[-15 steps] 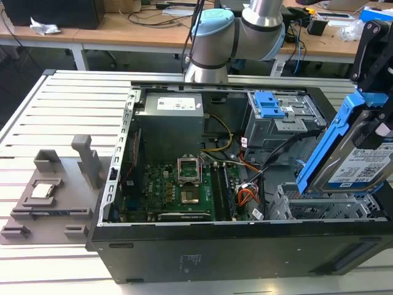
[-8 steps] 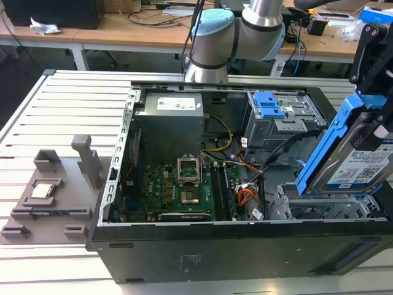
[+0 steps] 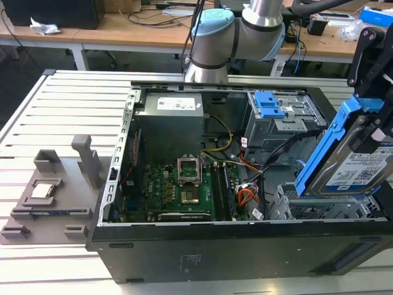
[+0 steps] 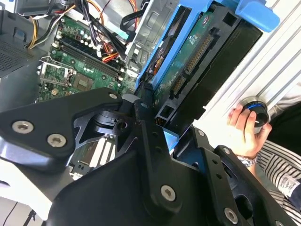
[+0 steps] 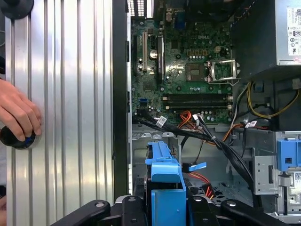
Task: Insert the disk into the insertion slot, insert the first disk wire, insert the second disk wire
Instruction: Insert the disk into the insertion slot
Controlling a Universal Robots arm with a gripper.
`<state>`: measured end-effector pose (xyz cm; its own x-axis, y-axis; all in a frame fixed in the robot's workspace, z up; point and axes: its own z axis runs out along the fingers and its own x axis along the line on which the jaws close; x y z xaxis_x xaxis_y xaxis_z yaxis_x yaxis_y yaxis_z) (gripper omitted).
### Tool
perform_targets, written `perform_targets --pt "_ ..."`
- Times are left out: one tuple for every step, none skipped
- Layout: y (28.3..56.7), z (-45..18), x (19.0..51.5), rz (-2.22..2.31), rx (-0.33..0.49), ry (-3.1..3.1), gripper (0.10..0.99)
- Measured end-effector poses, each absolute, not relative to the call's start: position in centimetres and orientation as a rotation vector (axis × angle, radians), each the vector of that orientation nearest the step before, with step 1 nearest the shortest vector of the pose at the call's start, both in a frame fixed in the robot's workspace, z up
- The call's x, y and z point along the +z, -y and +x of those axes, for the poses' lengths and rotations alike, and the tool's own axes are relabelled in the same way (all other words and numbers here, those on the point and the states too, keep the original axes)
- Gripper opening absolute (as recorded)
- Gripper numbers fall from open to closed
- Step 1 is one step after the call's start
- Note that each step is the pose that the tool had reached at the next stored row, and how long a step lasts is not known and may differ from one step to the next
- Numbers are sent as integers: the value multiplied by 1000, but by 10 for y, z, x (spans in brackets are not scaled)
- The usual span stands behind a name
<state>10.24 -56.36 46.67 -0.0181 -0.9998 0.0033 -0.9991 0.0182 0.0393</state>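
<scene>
My gripper [image 3: 370,107] is shut on the disk [image 3: 362,169], a silver drive with a white-and-blue label in a bright blue carrier [image 3: 325,147]. The disk hangs steeply tilted at the exterior view's right, over the open computer case. Its lower end is just above the insertion slot [image 3: 319,208], a low grey perforated bay. The second wrist view looks along the black fingers [image 4: 150,141] at the disk's green underside [image 4: 188,61]. The first wrist view has the carrier's blue edge [image 5: 164,181] between the finger bases. Loose orange and black cables [image 3: 247,196] lie beside the slot.
A taller grey cage with a blue latch [image 3: 270,104] stands behind the slot. The motherboard [image 3: 178,187] and power supply [image 3: 169,110] fill the case's left half. A person's hand [image 5: 16,113] rests on a black knob [image 5: 16,137] on the ribbed table. A grey fixture [image 3: 49,196] sits at far left.
</scene>
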Motion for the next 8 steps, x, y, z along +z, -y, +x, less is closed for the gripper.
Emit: perform_targets --pt "564 102 466 2180 -40 2220 365" --pt "564 102 465 2180 -40 2220 365" --pt "564 102 464 2180 -40 2220 365" --pt "564 102 464 2180 -40 2220 365" --pt "564 102 464 2180 -40 2220 365" --pt "564 102 463 2180 -40 2220 365" --pt "564 102 463 2180 -40 2220 365" --pt "564 102 463 2180 -40 2220 365"
